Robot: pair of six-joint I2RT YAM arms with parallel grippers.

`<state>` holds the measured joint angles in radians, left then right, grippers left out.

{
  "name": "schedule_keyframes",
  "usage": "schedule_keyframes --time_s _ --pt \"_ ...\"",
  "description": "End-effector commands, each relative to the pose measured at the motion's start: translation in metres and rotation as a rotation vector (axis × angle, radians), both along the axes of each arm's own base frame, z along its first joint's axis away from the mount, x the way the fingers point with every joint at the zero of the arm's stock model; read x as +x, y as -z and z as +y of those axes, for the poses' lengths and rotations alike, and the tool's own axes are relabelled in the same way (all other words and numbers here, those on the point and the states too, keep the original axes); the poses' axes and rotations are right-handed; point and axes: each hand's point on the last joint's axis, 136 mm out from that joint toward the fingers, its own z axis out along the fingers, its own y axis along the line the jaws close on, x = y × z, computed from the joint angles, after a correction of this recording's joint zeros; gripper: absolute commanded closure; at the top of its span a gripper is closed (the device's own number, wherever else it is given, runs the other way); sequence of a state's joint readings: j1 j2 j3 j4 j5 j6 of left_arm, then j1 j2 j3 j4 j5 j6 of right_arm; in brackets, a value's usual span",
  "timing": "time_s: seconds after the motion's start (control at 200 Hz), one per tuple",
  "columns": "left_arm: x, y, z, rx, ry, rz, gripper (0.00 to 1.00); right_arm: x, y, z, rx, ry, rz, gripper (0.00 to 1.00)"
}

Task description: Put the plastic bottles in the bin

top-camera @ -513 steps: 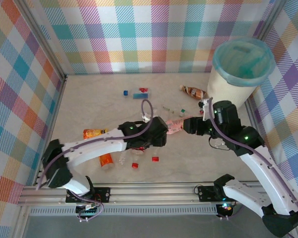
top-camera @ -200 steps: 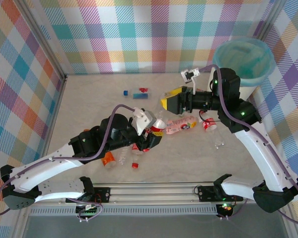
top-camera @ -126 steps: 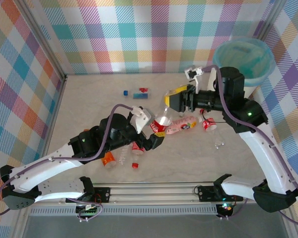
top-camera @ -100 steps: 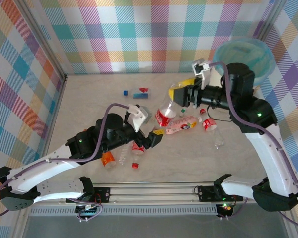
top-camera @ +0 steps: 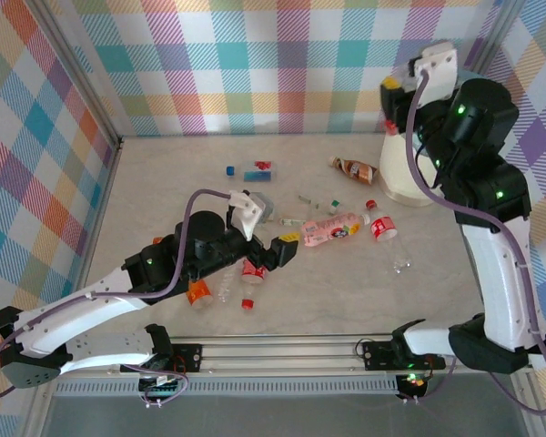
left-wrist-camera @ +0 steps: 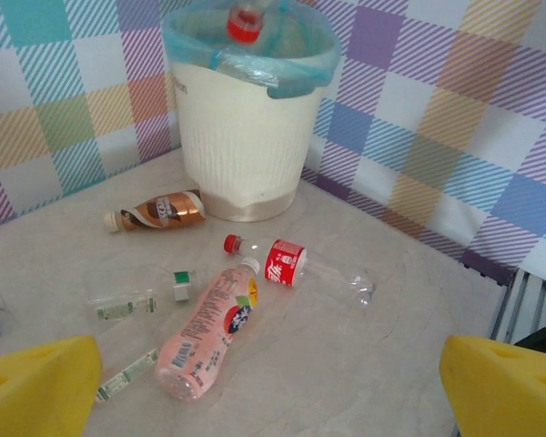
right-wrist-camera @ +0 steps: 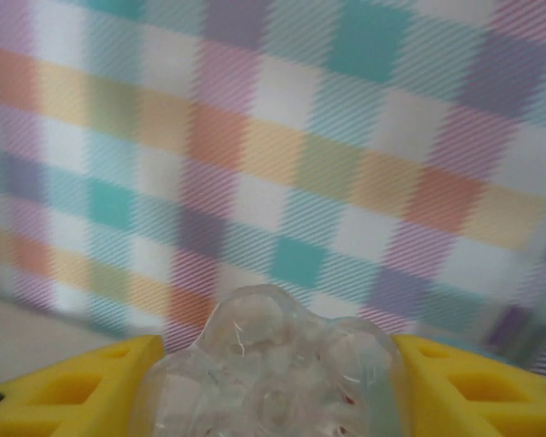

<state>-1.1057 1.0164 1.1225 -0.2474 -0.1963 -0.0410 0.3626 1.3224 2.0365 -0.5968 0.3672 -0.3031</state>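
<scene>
—Holding anything on the right?
—Yes. My right gripper (right-wrist-camera: 273, 373) is clamped on a clear bottle (right-wrist-camera: 266, 332), base toward the wrist camera, fingers (right-wrist-camera: 82, 387) tight on both sides. Arm is up at the table's far right corner, over the bin (left-wrist-camera: 241, 137).
—Bottle inside the bin?
—Hard to say. The left wrist view shows a red cap (left-wrist-camera: 242, 22) at rim level, probably that bottle's.
—Left?
—My left gripper (left-wrist-camera: 271, 387) is spread wide, nothing between the pads (left-wrist-camera: 36, 382), high over the table's middle. Pink bottle (left-wrist-camera: 209, 337) and red-label bottle (left-wrist-camera: 291, 261) lie ahead of it, just beside each other. Brown bottle (left-wrist-camera: 159, 211) lies near the bin's foot.
</scene>
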Motion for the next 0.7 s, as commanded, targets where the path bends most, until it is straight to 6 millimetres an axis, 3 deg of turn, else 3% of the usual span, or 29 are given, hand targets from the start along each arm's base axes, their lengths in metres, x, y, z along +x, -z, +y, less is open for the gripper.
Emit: schedule_keyframes --time_s 0.0,0.145,0.335,0.505,0.695 --pt "0.002 -0.007 -0.006 -0.052 -0.01 0.008 0.05 0.018 -0.037 -0.042 0.002 0.164 -0.136 0.51" --pt "0.003 -0.004 -0.01 -0.047 -0.008 0.02 0.05 0.06 -0.022 -0.071 0.043 0.227 -0.078 0.51" --pt "0.005 0.001 -0.011 -0.039 -0.018 0.031 0.05 0.108 0.032 -0.097 0.113 0.292 0.102 0.48" --pt "0.005 0.007 -0.01 -0.016 -0.021 0.041 0.05 0.127 0.07 -0.101 0.152 0.315 0.212 0.47" --pt "0.006 0.012 -0.006 0.001 -0.035 0.044 0.06 0.138 0.094 -0.1 0.191 0.319 0.277 0.45"
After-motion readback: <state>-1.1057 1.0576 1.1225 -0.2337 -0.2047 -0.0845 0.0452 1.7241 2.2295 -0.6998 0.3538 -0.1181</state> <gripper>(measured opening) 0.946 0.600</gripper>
